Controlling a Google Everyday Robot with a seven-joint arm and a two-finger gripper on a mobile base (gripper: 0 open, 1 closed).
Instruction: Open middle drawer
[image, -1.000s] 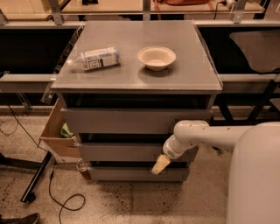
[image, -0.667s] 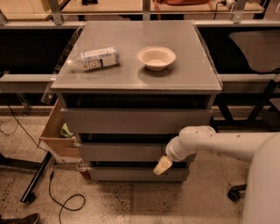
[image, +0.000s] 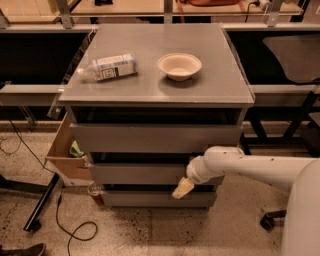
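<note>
The grey cabinet (image: 157, 90) has three drawers. The middle drawer (image: 135, 173) has a plain flat grey front with a dark gap above it. The taller top drawer (image: 155, 138) is above it and the lowest drawer (image: 150, 199) below. My gripper (image: 182, 188) is at the end of the white arm that comes in from the right. Its tan tip hangs in front of the gap between the middle and lowest drawers, right of centre.
A clear plastic bottle (image: 107, 67) lies on the cabinet top beside a beige bowl (image: 179, 66). An open cardboard box (image: 65, 150) stands at the cabinet's left. A black cable (image: 65, 220) runs over the speckled floor. Dark tables stand behind.
The arm has shifted slightly right and its thick white part at the right edge fills less of the view. The gripper tip stays at the same spot by the drawers.
</note>
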